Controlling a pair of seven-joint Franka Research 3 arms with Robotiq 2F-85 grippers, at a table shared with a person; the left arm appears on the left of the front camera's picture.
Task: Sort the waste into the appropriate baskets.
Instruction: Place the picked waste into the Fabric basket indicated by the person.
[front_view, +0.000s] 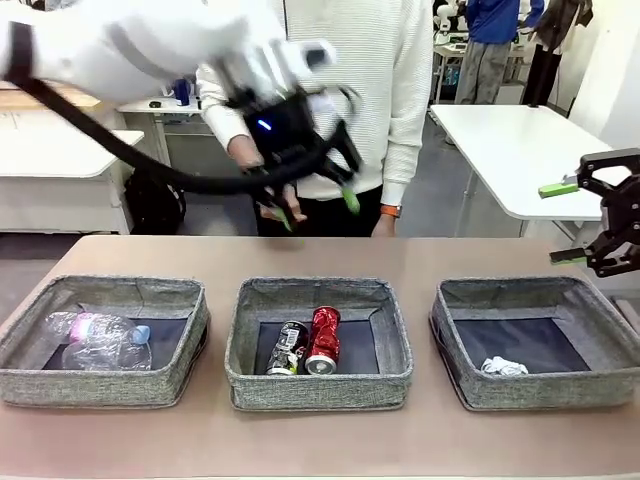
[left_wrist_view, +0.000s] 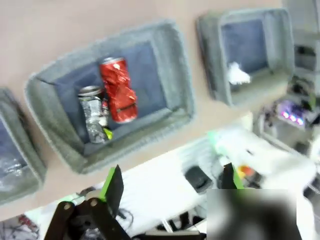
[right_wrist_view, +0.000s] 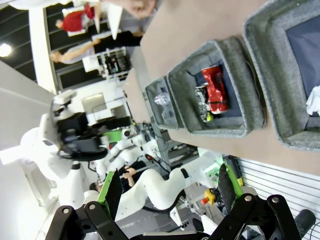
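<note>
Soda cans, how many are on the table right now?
2, both lying in the middle basket: the black soda can on the left, the red soda can right beside it. None visible elsewhere, though basket walls hide some floor.

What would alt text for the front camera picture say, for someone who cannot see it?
Three grey woven-fabric baskets sit in a row on a brown table: the left basket holds clear plastic bottles, the middle basket a red soda can and black soda can, the right basket a white paper wad. The left end effector hangs open above.
</note>
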